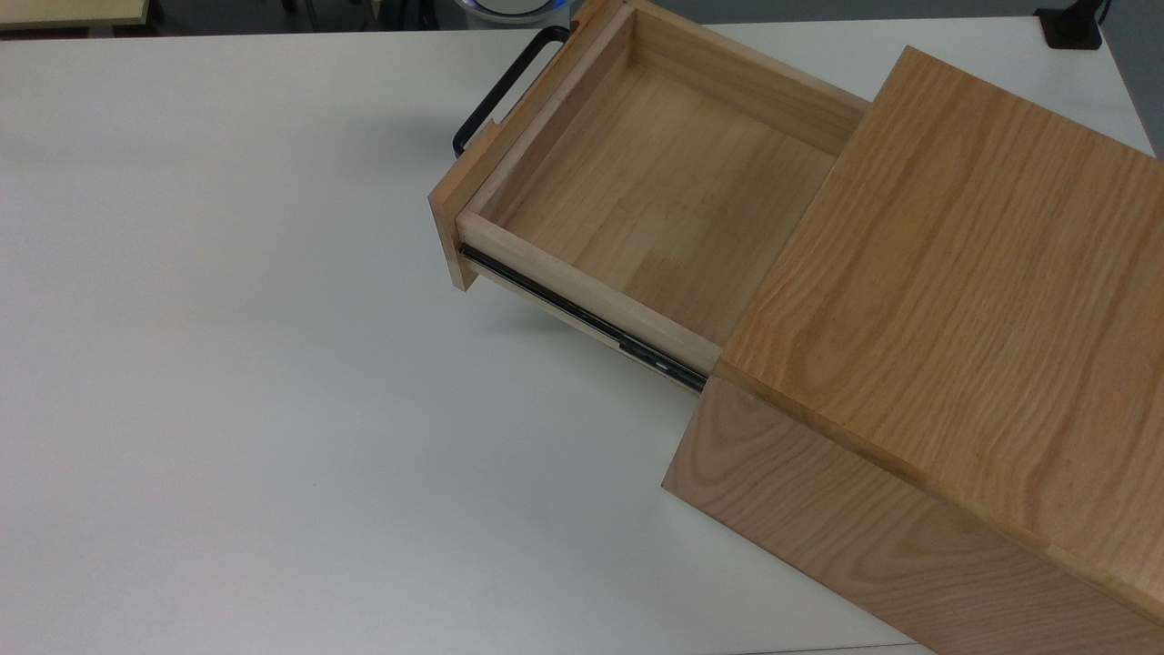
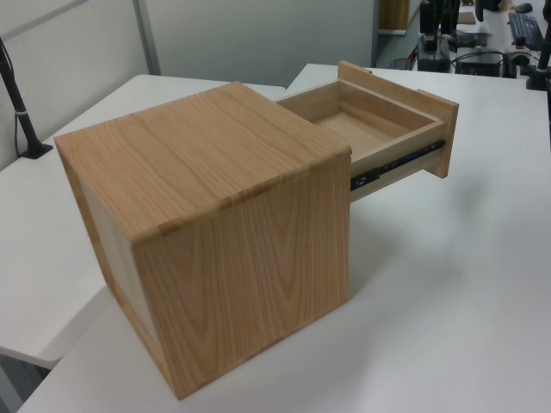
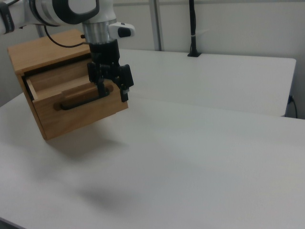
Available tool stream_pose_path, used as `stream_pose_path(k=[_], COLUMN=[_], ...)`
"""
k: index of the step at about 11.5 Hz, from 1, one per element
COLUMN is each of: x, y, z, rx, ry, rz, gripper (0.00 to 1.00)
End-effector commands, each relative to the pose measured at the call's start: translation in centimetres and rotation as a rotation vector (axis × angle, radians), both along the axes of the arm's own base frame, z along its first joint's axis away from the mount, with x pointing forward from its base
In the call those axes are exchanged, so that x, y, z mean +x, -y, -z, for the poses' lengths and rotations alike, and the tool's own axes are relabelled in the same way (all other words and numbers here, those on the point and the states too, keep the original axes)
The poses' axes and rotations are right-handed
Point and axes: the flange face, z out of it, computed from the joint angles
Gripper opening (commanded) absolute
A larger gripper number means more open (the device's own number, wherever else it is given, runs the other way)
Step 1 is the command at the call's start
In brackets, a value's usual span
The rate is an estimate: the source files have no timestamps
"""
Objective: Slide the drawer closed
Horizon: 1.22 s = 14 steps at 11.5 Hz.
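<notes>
The Franka gripper, fingers spread and empty, hangs before the open drawer; a square push on its front panel, along the side rail, should seat it in the cabinet.

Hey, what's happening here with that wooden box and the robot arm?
A white robot arm's black two-finger tool hangs in front of the light wooden drawer, near its black metal U-shaped bar handle as the right view shows it. The drawer stands pulled well out of the oak-grained cabinet box on the white table, its dark side rail exposed and its inside empty. The tool is not touching the handle. The drawer is not yet closed.
</notes>
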Motion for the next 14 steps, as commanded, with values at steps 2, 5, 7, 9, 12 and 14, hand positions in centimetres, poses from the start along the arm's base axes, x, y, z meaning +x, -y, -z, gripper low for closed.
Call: stream_pose_path(k=[2,5,7,9,12,14], x=[-0.3,0.2,0.0,0.0,0.0,0.1], y=[-2.2,-5.4,-6.4,-6.7,-8.6,-9.3], z=[0.7,1.9,2.1,2.3,3.7,4.4], rx=[0.019,0.038,0.064,0.090,0.130,0.142], ry=[-0.023,-0.036,-0.057,-0.076,-0.120,-0.136], rz=[-0.069,-0.281,-0.484,-0.681,-0.946,-1.011], gripper=[0.90,0.52,0.40,0.18,0.08,0.04])
